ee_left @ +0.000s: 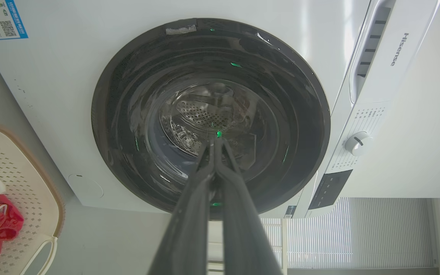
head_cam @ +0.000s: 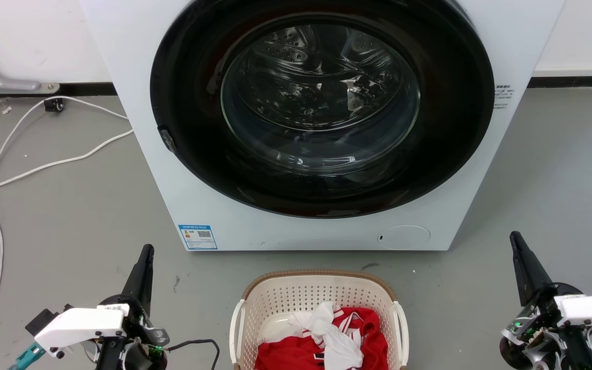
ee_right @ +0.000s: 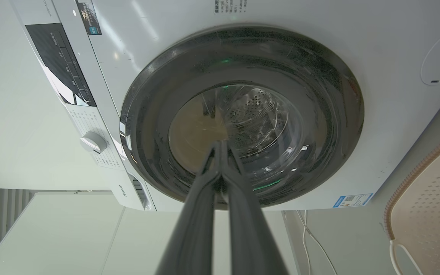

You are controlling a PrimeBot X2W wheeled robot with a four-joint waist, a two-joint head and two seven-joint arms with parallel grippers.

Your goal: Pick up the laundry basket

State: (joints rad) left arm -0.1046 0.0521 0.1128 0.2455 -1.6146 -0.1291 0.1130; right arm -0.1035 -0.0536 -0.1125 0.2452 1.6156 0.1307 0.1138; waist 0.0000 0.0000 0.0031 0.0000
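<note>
Head view: left gripper, right gripper, both clenched, flank laundry basket (shirts, perhaps) before washer.

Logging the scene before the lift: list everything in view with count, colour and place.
washing machine: one, white with dark round door, behind the basket
label: one, blue and white, machine's lower left front corner
laundry basket: one, cream-white with brown rim, on the grey floor before the machine
clothes: a red and a white piece, heaped inside the basket
cable: white, count unclear, on the floor left of the machine
left gripper: one, dark fingers shut, left of the basket
right gripper: one, dark fingers shut, right of the basket
</note>
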